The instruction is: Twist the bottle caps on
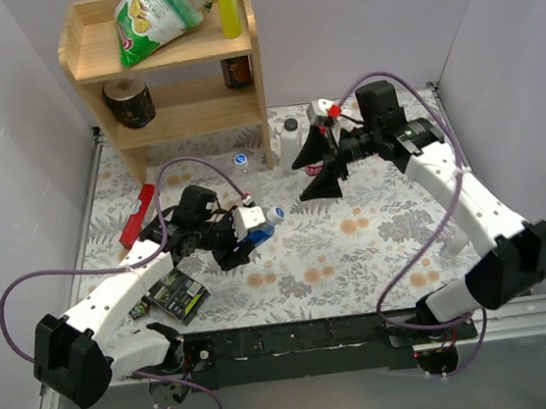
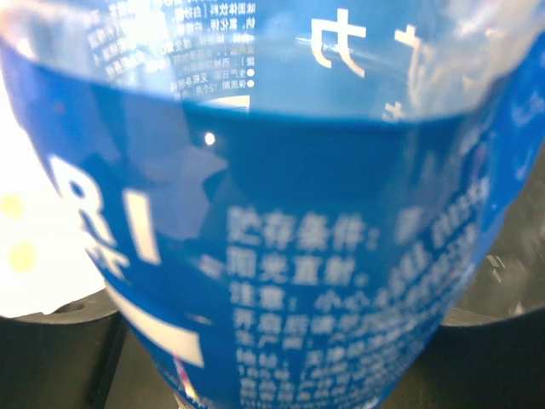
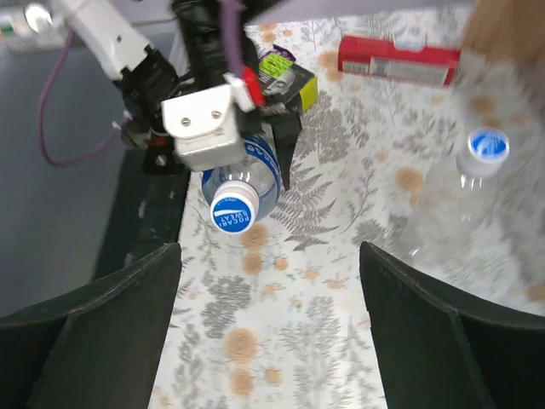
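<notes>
My left gripper [image 1: 241, 238] is shut on a blue-labelled bottle [image 1: 261, 228] and holds it tilted, its neck towards the right arm. The label fills the left wrist view [image 2: 298, 256]. A blue-white cap [image 1: 275, 214] sits on the bottle's neck and faces the right wrist camera [image 3: 234, 209]. My right gripper [image 1: 315, 172] is open and empty, a short way right of and beyond that cap [image 3: 268, 324]. A clear bottle [image 1: 241, 169] with a blue cap [image 3: 487, 146] stands near the shelf. No red cap shows clearly.
A wooden shelf [image 1: 169, 68] at the back left holds a snack bag, a yellow-green bottle and dark jars. A white bottle with a black cap [image 1: 291, 141] stands beside it. A red box [image 1: 138, 215] and a black-green packet [image 1: 177, 294] lie at the left.
</notes>
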`<state>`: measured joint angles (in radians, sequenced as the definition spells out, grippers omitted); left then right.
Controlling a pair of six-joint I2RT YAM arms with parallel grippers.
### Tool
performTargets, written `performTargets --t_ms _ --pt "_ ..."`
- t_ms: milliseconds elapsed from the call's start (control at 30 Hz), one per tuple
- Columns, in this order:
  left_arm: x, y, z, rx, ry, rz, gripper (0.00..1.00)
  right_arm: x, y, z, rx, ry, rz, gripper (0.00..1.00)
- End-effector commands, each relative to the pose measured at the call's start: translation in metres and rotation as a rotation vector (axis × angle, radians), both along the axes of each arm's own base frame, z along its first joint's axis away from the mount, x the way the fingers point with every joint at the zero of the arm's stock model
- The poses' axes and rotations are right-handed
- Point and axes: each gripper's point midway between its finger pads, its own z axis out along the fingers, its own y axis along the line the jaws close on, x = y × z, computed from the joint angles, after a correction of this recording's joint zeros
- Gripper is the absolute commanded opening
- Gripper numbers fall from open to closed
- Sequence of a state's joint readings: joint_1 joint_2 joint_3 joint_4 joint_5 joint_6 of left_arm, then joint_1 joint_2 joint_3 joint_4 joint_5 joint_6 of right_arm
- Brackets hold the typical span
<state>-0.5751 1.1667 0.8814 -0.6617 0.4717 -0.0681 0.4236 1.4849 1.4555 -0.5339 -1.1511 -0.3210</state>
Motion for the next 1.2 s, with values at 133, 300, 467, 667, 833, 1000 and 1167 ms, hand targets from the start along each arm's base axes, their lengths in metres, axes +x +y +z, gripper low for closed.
performTargets --t_ms 133,300,467,667,833,1000,1167 --pt "-0.038 -0.006 0.0 -0.006 0.07 -0.344 0.0 -0.073 0.0 -0.035 -0.143 -0.769 0.349 0.82" --pt "-0.035 -0.012 0.008 -0.027 0.064 -0.359 0.0 -0.078 0.017 -0.033 -0.114 -0.935 0.37 0.75" --pt "-0.038 -0.013 0.012 -0.044 0.065 -0.359 0.0 -0.084 0.024 -0.037 -0.122 -0.938 0.421 0.66" --pt "-0.039 -0.014 0.015 -0.057 0.059 -0.355 0.0 -0.093 0.03 -0.042 -0.112 -0.933 0.455 0.56" --pt "-0.039 -0.016 0.017 -0.071 0.069 -0.342 0.0 -0.095 0.033 -0.044 -0.119 -0.905 0.456 0.31" --pt "-0.009 -0.02 0.02 -0.065 -0.039 -0.207 0.0 -0.072 0.057 -0.024 -0.13 -0.609 0.201 0.08" --pt "0.042 -0.028 0.043 -0.105 -0.201 0.084 0.0 -0.034 0.066 -0.026 -0.149 0.022 -0.015 0.01"
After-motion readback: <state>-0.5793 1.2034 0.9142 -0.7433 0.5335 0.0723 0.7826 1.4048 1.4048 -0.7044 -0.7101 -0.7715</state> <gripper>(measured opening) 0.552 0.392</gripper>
